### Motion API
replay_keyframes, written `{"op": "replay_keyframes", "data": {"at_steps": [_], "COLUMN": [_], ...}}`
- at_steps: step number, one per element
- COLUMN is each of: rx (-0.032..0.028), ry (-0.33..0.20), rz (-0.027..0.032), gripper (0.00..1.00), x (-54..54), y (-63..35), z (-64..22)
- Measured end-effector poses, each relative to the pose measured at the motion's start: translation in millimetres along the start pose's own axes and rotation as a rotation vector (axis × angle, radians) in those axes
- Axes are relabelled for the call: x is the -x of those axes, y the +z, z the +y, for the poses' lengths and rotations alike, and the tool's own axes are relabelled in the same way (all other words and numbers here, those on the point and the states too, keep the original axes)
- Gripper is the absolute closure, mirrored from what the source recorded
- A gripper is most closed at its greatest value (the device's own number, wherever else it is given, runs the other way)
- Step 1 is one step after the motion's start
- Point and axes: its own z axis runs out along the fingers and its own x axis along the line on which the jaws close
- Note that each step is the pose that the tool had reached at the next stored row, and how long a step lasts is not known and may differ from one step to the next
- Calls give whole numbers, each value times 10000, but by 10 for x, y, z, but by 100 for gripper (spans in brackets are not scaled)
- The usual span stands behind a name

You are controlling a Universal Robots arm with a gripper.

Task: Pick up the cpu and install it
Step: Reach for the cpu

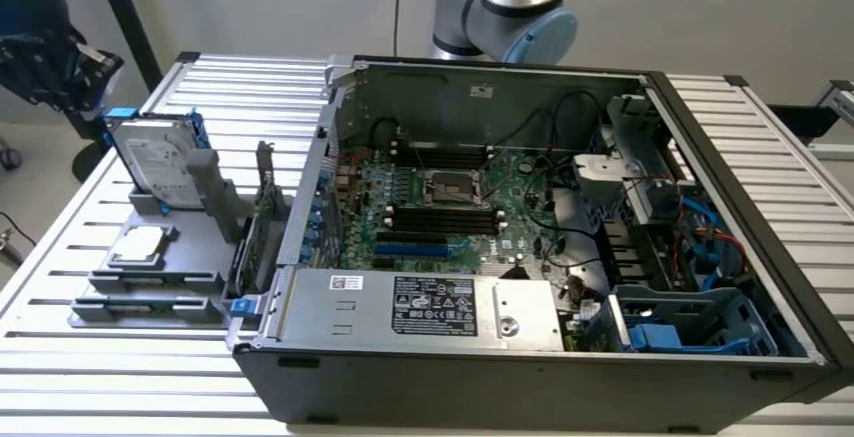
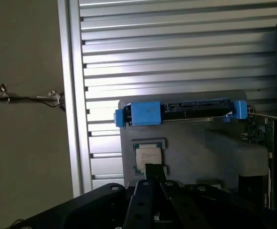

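The cpu lay on the grey tray on the bench, just beyond the narrow, empty jaws.

Exterior view: high, oblique, set back. Looks down across slatted table, open computer case centre frame, arm top centre.

Wrist view: close, facing straight down.

Shared ground: grey parts holder at left of exterior frame, carrying hard drive and cpu, with slatted table beneath.
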Motion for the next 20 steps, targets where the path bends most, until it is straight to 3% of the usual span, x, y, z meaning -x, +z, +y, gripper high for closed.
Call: {"op": "replay_keyframes", "data": {"at_steps": [6,10,15,20], "rx": [-10,-43,-62,-70], "ry": [-74,-301,-828,-877], "rz": [23,33,93,106], "gripper": [89,89,89,89], "x": [58,81,82,82], "y": [19,73,109,117], "z": [-82,-83,-84,-85]}}
